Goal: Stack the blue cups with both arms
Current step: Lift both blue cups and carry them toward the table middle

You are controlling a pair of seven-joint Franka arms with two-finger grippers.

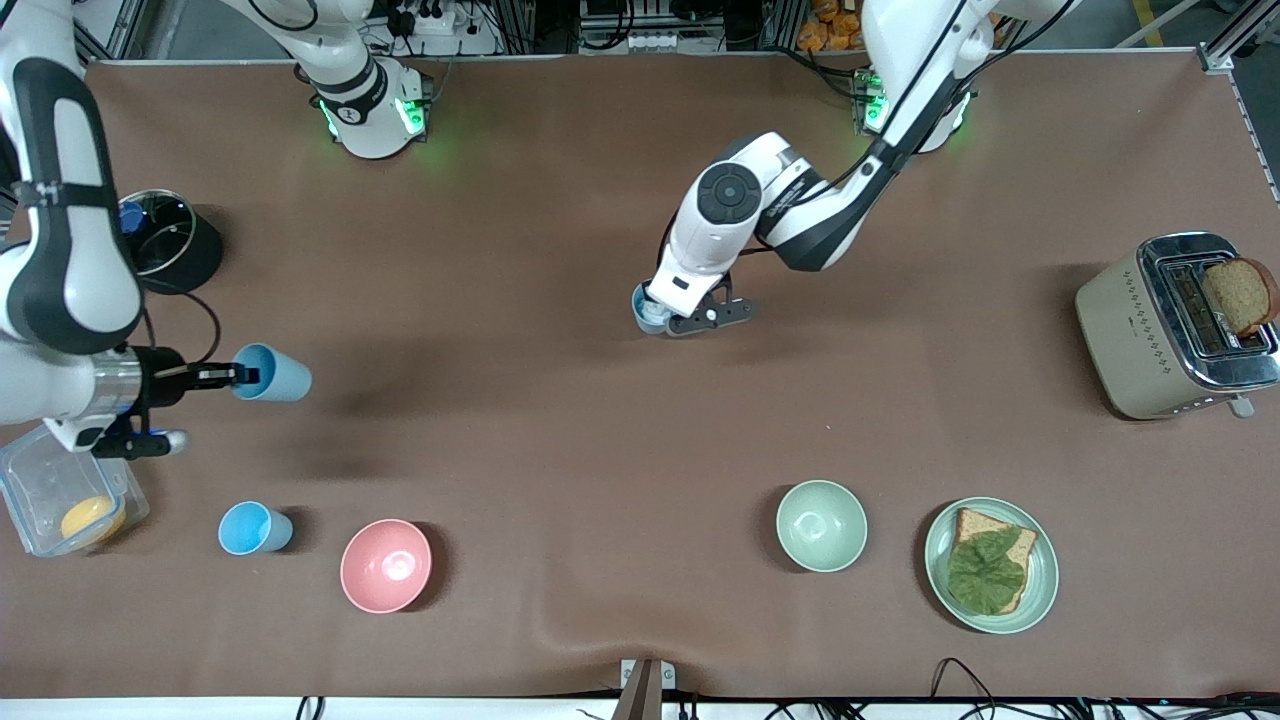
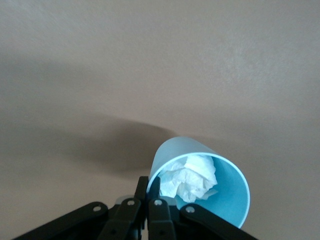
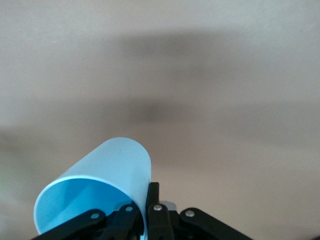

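Note:
My right gripper (image 1: 245,377) is shut on the rim of a light-blue cup (image 1: 274,373) and holds it on its side in the air, toward the right arm's end of the table. In the right wrist view its fingers (image 3: 153,196) pinch the cup's wall (image 3: 107,167). My left gripper (image 1: 668,318) is shut on the rim of a second blue cup (image 1: 646,308), low over the middle of the table. In the left wrist view that gripper (image 2: 154,189) clamps the cup (image 2: 231,197), which holds a crumpled white tissue (image 2: 192,176). A third blue cup (image 1: 254,528) stands upright beside the pink bowl.
A pink bowl (image 1: 386,565) and a pale green bowl (image 1: 821,525) sit near the front edge. A green plate (image 1: 1040,590) holds bread and a leaf. There is also a toaster (image 1: 1130,330) with a slice, a black pot (image 1: 200,255) and a clear container (image 1: 30,480).

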